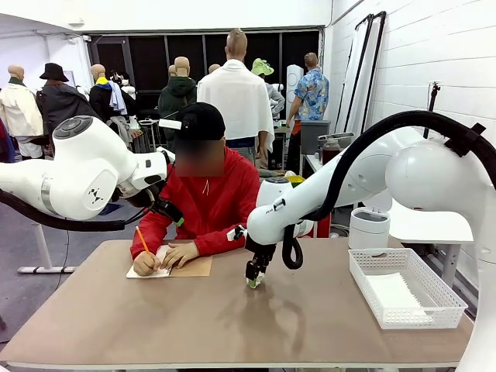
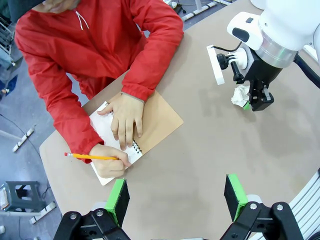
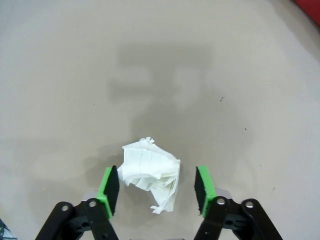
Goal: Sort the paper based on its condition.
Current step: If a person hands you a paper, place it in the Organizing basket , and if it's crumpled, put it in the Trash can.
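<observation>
A crumpled white paper [image 3: 150, 175] lies on the tan table [image 3: 200, 75], between the green pads of my right gripper [image 3: 156, 187]. The jaws stand open, with a small gap on each side of the wad. From the left wrist view, the same paper [image 2: 241, 95] sits beside the right gripper [image 2: 255, 102], low over the table's middle. In the front view the right gripper [image 1: 254, 280] points straight down at the tabletop. My left gripper [image 2: 175, 197] hangs high above the table, open with nothing between its fingers.
A person in a red jacket [image 1: 209, 201] writes with a pencil [image 2: 90, 157] in a brown-covered notebook [image 2: 160, 120] at the far left. A white mesh tray [image 1: 403, 310] holding a flat white sheet [image 1: 391, 294] stands at the right. A white cylinder [image 1: 370, 229] is behind it.
</observation>
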You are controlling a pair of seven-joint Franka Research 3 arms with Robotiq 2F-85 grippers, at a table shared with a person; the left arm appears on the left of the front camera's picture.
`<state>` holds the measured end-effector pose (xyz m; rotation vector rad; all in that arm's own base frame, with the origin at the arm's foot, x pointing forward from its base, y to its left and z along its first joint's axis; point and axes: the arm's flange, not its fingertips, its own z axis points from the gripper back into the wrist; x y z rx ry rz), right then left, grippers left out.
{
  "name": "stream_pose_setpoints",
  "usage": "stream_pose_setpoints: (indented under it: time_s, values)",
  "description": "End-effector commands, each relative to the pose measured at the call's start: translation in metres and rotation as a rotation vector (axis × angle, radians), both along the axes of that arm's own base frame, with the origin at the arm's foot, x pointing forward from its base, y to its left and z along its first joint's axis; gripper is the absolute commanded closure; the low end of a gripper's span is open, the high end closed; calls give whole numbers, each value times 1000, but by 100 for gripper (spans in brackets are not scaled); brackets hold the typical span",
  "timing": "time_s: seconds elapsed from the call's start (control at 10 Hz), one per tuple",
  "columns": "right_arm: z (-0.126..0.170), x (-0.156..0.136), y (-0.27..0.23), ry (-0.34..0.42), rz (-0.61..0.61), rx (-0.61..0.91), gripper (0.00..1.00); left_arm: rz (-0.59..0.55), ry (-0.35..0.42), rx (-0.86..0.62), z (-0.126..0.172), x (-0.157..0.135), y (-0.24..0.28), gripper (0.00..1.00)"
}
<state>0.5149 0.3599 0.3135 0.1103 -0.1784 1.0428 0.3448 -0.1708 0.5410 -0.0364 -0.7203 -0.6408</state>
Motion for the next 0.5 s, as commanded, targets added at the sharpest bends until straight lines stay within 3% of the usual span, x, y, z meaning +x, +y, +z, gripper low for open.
stream_pose_setpoints:
  time_s: [0.0, 0.2, 0.4]
  values:
    - [1, 4, 3, 1, -8, -23, 60, -1, 3, -4, -1, 0, 1, 0]
    - [1, 4, 4, 5, -5, -29, 100, -1, 3, -4, -1, 0, 1, 0]
    - [1, 5, 5, -1, -5, -36, 100, -1, 3, -4, -1, 0, 1, 0]
